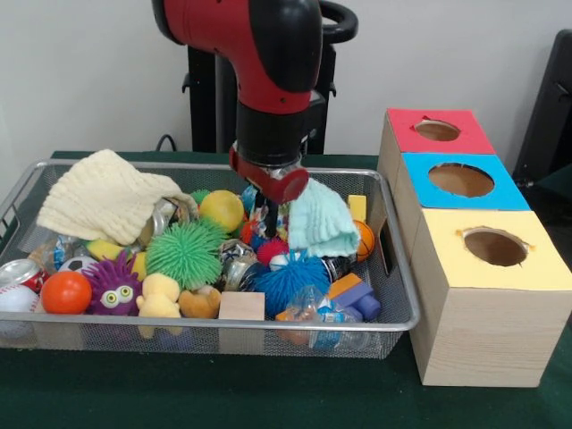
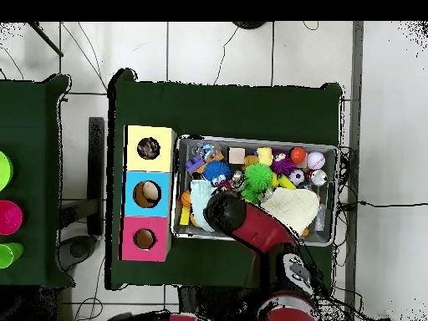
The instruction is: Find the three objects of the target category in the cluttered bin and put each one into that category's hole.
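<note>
The gripper point(image 1: 265, 217) dips into the bin point(image 1: 393, 268), its jaws hidden among toys, open or closed unclear. A pale cloth point(image 1: 322, 219) lies just right; three holed boxes point(image 1: 474, 268) stand further right.

The hand point(image 1: 265, 217) reaches into the wire bin point(image 1: 393, 315) (toy-filled) beside a teal cloth point(image 1: 322, 219).

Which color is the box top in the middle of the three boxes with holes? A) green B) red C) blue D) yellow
C: in the front view the blue box top sits between the red box top and the yellow box top, and the overhead view shows the same order.
</note>
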